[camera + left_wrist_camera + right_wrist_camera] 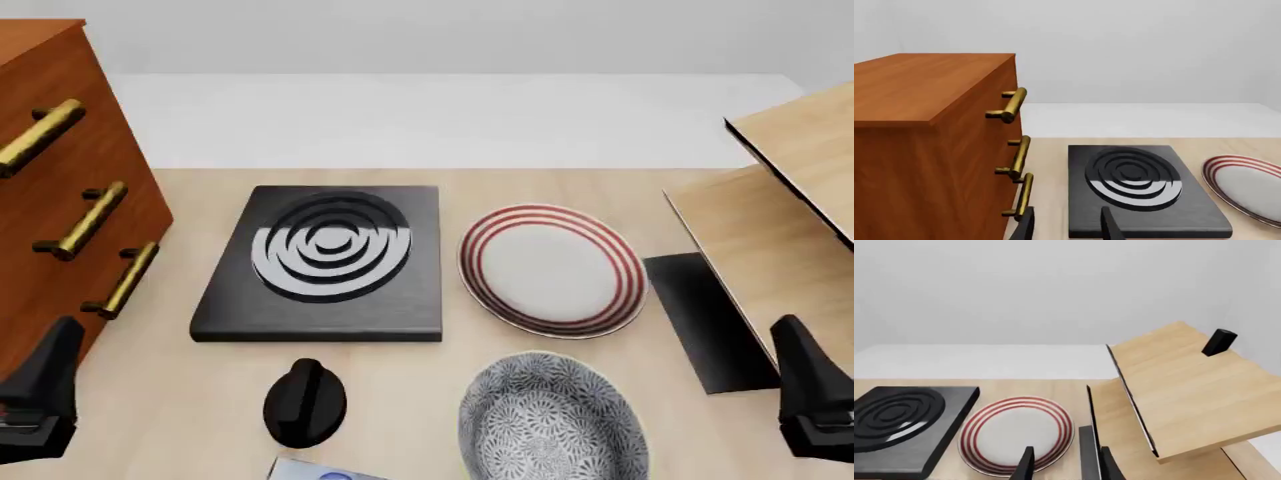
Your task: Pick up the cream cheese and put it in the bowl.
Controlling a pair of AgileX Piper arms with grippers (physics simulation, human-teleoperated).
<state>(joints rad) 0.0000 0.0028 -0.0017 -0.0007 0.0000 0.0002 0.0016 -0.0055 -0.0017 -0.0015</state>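
Note:
The cream cheese is a pale silver-blue box that only just shows at the near edge of the front view, left of the bowl. The bowl, grey-white with a dark floral speckle, stands near the front, right of centre. My left gripper hangs at the near left beside the cabinet. In the left wrist view the left gripper has its fingers apart and empty. My right gripper hangs at the near right; the right wrist view shows the right gripper open and empty too. Both grippers are well apart from box and bowl.
A wooden drawer cabinet with brass handles fills the left. A black stove plate lies mid-table, with a black knob in front of it. A white plate with red rings sits behind the bowl. A tilted wooden rack stands at right.

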